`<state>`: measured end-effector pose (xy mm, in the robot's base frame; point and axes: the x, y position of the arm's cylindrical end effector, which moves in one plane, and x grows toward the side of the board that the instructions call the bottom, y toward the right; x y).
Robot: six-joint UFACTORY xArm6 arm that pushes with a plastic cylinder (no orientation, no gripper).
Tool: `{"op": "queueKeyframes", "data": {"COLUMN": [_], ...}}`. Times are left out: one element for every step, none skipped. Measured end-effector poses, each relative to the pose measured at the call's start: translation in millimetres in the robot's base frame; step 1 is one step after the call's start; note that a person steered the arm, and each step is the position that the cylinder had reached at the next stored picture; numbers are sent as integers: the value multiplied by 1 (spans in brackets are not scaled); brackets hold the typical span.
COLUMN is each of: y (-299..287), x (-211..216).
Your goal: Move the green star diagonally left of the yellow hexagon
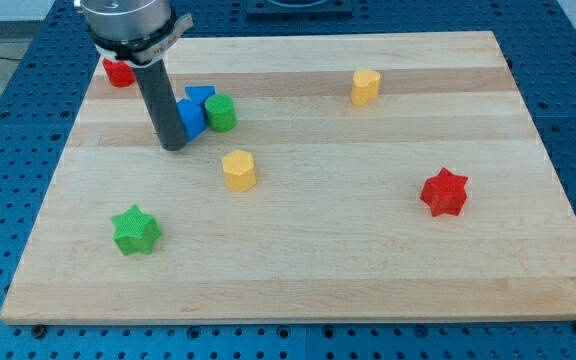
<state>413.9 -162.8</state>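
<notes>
The green star (135,231) lies near the board's lower left. The yellow hexagon (239,170) sits up and to the right of it, near the board's middle. My tip (173,146) rests on the board above the star and left of the hexagon, touching or nearly touching a blue block (193,112). The star and the hexagon are well apart, and the tip touches neither.
A green cylinder (221,112) sits right against the blue block. A red block (119,72) lies at the top left, partly behind the arm. A yellow block (365,87) is at the top right of middle. A red star (444,193) lies at the right. The wooden board (368,270) ends on all sides.
</notes>
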Motion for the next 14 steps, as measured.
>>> {"op": "queueKeyframes", "data": {"y": [-28,-64,-22,-40,-93,-93,-37,14,11,51,55,15,9,14], "x": [24,24,24,50,91,159,170,142,83,114,139,115,94,130]}}
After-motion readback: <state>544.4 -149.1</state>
